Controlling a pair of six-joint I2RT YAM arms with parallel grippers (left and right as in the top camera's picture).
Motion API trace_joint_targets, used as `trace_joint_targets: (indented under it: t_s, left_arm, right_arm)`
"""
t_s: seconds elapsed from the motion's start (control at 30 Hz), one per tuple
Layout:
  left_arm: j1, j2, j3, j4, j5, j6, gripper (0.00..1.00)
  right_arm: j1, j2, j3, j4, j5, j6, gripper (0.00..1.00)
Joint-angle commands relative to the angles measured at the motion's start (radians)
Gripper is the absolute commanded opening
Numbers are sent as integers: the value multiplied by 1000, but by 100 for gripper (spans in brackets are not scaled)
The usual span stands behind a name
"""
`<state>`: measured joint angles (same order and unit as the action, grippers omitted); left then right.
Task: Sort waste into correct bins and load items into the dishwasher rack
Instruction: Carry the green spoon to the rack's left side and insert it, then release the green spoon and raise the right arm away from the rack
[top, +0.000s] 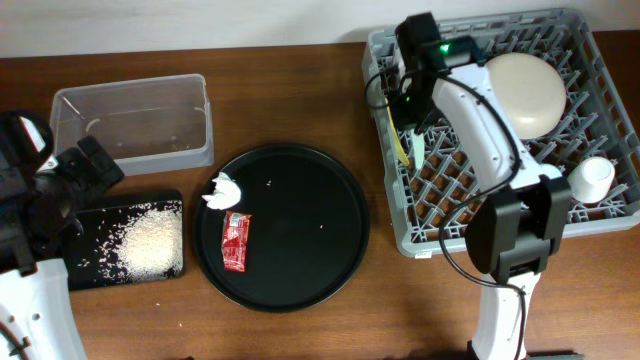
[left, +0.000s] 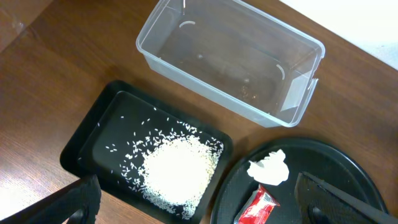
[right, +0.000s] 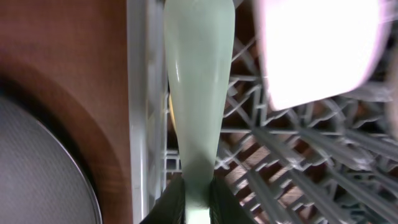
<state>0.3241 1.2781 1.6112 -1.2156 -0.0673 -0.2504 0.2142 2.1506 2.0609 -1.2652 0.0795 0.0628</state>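
Wooden surface with the sorting set laid out. The pale-green utensil (right: 199, 93) is pinched by its handle in the right tool (right: 198, 199). Its blade reaches ahead of the tool, just inside the near wall of the dishwasher rack (top: 600, 228), beside a yellow utensil (top: 400, 150). Rack loading is judged the step in hand; lowering and release between the pegs are called for next. Beyond the tool, a cream plate (top: 525, 90) and white cup (top: 590, 178) are racked. The left tool (left: 199, 186), spread wide, hangs over the black tray (left: 93, 143) of rice (left: 177, 171). Ahead of it, the clear tub (left: 292, 99) appears empty. A tissue (top: 223, 192) and red sachet (top: 235, 240) lie on the round tray (top: 330, 250).
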Motion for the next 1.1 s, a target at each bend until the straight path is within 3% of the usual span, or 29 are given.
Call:
trace_joint_targets:
  t_s: [0.0, 0.07, 0.1, 0.17, 0.3, 0.53, 1.07]
  left_arm:
    - [7, -2, 13, 2, -1, -10, 99]
    - [7, -2, 13, 2, -1, -10, 99]
    - [7, -2, 13, 2, -1, -10, 99]
    - [7, -2, 13, 2, -1, -10, 99]
    - [7, -2, 13, 2, -1, -10, 99]
    - [7, -2, 13, 2, -1, -10, 99]
    - [7, -2, 13, 2, -1, -10, 99]
  right_arm:
    - [16, 3, -76, 33, -64, -67, 12]
    - [18, 3, -98, 49, -65, -67, 12]
    - [20, 3, -106, 58, -65, -67, 17]
    - [20, 3, -108, 63, -64, -67, 38]
    - [20, -11, -69, 61, -65, -66, 45]
    - [42, -123, 35, -3, -151, -55, 47]
    - [160, -509, 38, 32, -211, -55, 50]
